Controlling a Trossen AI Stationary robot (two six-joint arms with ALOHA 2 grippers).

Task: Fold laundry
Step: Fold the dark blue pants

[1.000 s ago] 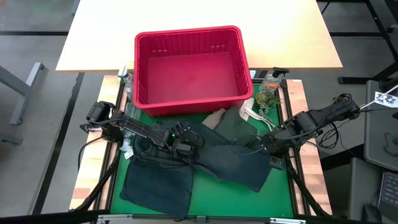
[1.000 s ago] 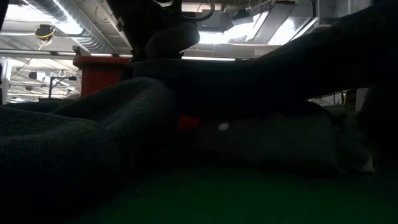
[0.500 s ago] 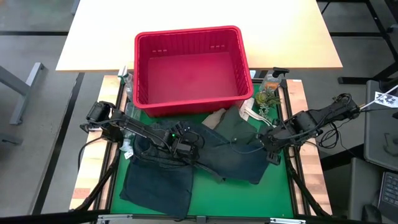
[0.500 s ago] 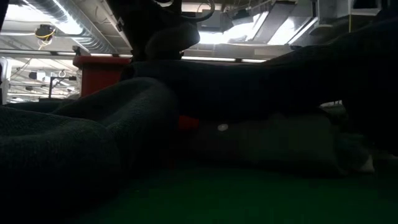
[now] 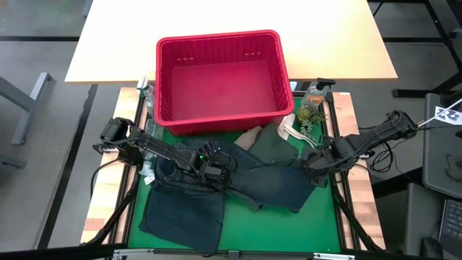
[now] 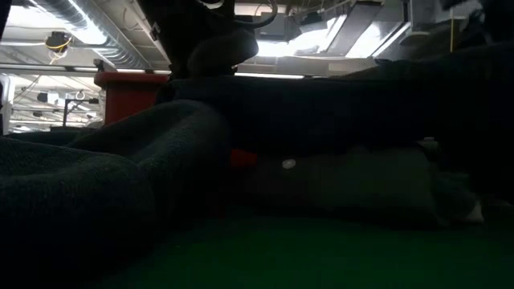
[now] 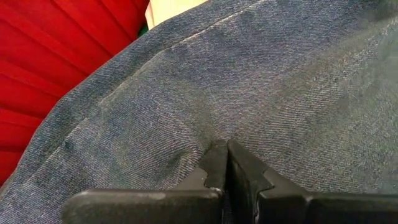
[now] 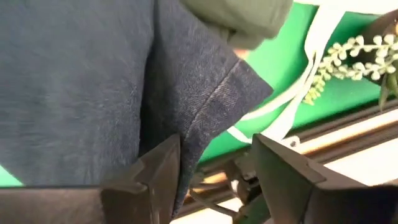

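Jeans [image 5: 238,184] mid-fold: left gripper [image 5: 214,172] jaws pinching denim, right gripper [image 5: 315,167] jaws spread at the hem. Next: likely regrasping the leg.

Dark folds of jeans [image 6: 104,185] fill the low view, with a broad stretch of the table in front; only a corner of the red basket [image 6: 124,92] shows above them. From above, the jeans [image 5: 216,191] cover most of the olive shirt [image 5: 278,144] and a tan piece [image 5: 250,136] beside the basket [image 5: 220,76], so neither garment's shape can be told. The left end effector [image 7: 226,163] is cut off at the wrist picture's edge, its tips pressed together into denim. Small items near the plant sprig [image 5: 309,114] are too small to identify.
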